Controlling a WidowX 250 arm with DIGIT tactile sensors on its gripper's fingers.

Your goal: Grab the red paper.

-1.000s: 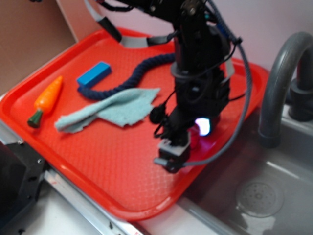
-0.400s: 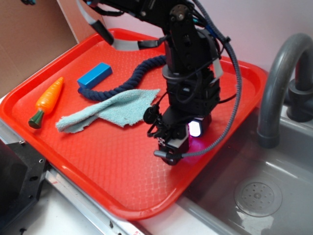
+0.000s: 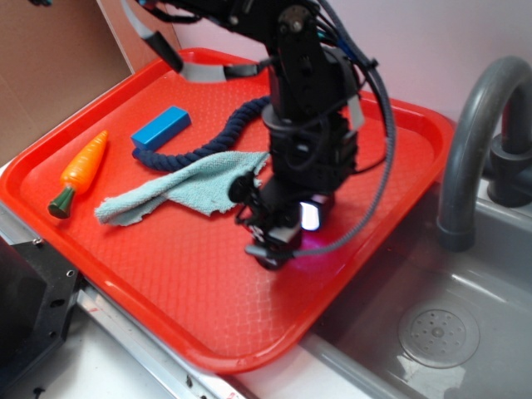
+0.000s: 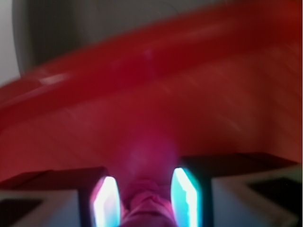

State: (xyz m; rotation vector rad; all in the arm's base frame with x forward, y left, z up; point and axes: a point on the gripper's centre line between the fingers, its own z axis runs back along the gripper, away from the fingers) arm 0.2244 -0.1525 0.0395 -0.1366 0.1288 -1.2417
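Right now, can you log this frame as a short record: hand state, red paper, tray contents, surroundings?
hand: shut on the red paper, low over the tray
red paper: crumpled pink-red wad between the lit fingers; hidden by the arm in the exterior view
tray: red-orange, holding everything
on tray: blue block, toy carrot, pale cloth, dark blue rope
right of tray: sink with grey faucet
wrist view: motion-blurred

Toy kitchen setup, grey sink (image 3: 465,324) with faucet (image 3: 478,133), red tray (image 3: 208,307), toy carrot (image 3: 79,172)
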